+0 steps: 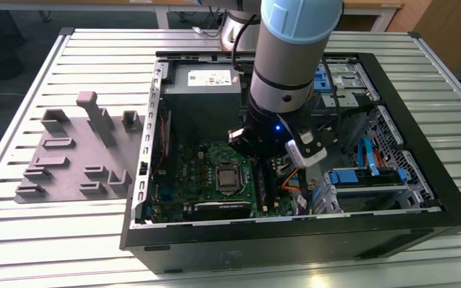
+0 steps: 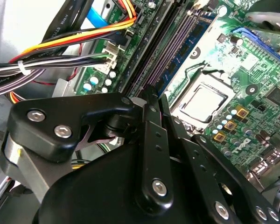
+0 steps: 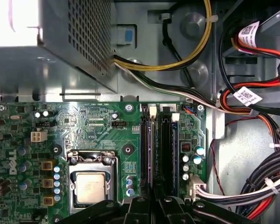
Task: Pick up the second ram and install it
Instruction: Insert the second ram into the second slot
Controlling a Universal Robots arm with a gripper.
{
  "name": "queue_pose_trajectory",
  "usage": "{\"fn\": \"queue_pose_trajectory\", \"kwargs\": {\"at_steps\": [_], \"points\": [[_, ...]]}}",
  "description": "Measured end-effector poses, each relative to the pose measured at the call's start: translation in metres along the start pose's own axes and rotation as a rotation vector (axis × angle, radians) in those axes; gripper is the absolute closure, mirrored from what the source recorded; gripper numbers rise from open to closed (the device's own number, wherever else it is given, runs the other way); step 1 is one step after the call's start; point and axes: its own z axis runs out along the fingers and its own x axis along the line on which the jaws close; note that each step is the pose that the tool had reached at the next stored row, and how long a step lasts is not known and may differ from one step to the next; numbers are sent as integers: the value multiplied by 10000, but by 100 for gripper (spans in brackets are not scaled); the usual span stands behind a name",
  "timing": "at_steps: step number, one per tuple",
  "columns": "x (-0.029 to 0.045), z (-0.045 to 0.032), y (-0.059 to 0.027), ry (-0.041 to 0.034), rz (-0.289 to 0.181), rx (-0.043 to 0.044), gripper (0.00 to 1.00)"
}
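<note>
Motherboard [image 3: 107, 126] slots [image 3: 161, 149] lie just beneath closed gripper [image 3: 151, 205]

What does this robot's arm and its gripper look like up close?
The arm is a thick grey tube with a pale blue cap and a black cable alongside. Its black wrist carries a small blue light. The gripper is matte black, built from jointed links fastened with silver screws.

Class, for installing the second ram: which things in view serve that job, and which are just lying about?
Job: gripper, memory slots, motherboard.
Lying about: grey tray, power supply, cable bundles, processor.
</note>
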Motion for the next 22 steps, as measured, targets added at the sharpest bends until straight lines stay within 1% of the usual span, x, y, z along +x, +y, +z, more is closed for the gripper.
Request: {"fn": "queue_pose_trajectory", "kwargs": {"at_steps": [15,22], "points": [[-12,31,1,0,2,-2,86],[-21,34,1,2,2,-5,86]]}}
